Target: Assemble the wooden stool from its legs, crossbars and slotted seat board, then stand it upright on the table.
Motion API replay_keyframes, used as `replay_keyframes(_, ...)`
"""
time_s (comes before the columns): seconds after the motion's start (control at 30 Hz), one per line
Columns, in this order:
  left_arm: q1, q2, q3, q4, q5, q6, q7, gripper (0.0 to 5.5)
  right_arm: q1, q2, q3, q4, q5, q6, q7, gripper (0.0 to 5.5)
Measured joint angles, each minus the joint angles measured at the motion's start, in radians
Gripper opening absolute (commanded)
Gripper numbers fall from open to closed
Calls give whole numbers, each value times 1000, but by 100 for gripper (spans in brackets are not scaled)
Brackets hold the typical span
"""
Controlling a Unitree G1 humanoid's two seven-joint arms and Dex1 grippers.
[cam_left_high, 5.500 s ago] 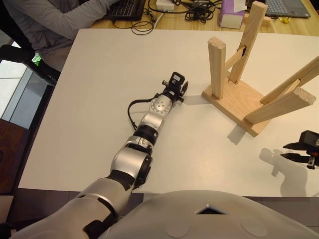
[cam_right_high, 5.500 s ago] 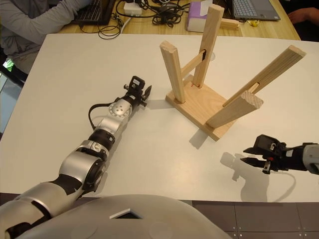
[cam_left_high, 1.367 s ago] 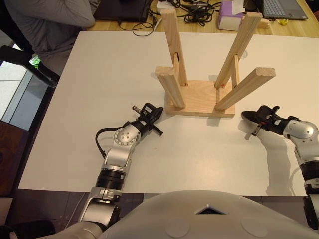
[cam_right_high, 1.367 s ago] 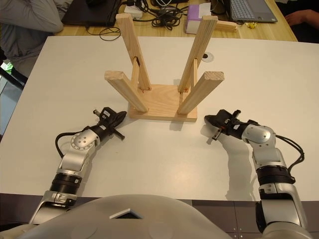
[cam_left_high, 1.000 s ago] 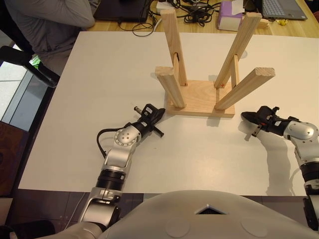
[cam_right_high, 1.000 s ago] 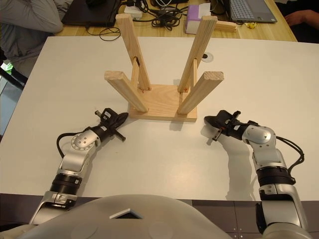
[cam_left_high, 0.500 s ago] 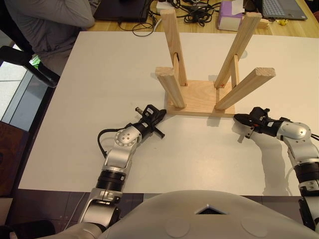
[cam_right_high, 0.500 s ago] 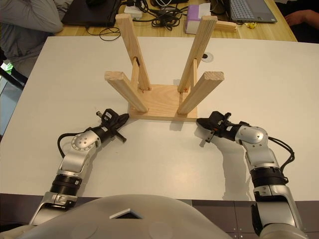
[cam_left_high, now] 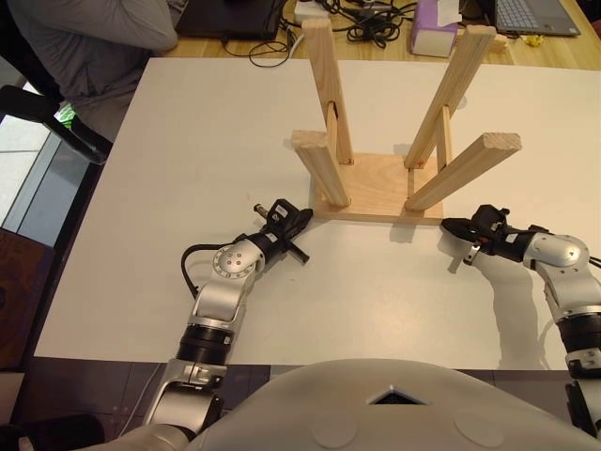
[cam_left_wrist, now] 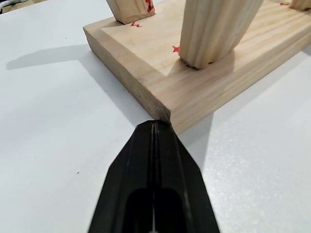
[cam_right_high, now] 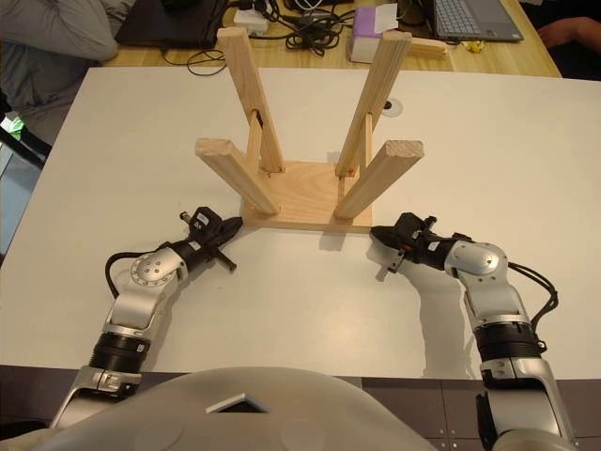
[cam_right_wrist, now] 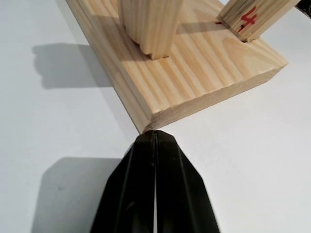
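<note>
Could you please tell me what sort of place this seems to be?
Probably an office or robotics lab: a white worktable holds the upturned wooden stool, and the desk behind it carries a laptop and tangled cables.

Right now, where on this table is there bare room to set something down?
Free: the table from the stool to its left edge, the stretch right of the stool, and the near strip between the two arms. Crowded: the near corners of the seat board, where the left tool and right tool, both shut, sit.
</note>
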Motion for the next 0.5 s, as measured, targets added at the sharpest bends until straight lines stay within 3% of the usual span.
replay_keyframes(0.5,12,33,8,-149,-76,121,-36,2,96,-59,-89,-209,100,152,47,0)
